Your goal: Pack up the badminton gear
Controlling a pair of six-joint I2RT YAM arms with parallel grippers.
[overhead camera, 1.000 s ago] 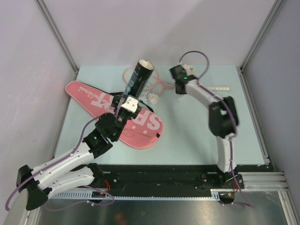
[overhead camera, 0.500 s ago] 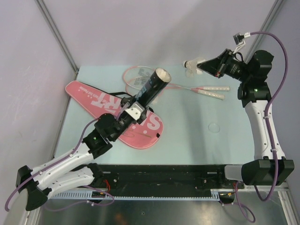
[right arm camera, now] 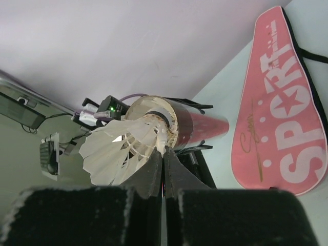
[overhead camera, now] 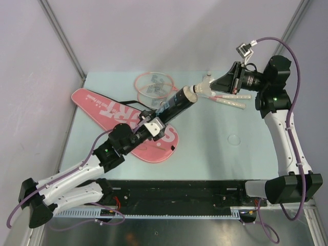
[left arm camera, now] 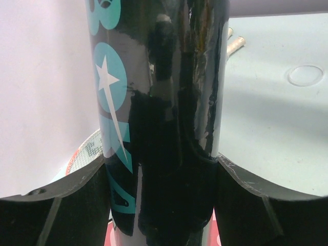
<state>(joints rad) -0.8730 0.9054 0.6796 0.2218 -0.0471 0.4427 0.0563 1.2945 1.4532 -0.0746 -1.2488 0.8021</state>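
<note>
"SPORT" in big white caps on pink bag (star inside the O); smaller print unreadable. tube lettering illegible.

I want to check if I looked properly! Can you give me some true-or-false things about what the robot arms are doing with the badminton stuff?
1. The left gripper holds the dark tube. True.
2. The right gripper is open and empty. False: it is shut on a white shuttlecock.
3. The shuttlecock is at the tube's open end. True.
4. The rackets are inside the pink bag. False: they lie on the table, outside the bag.
</note>
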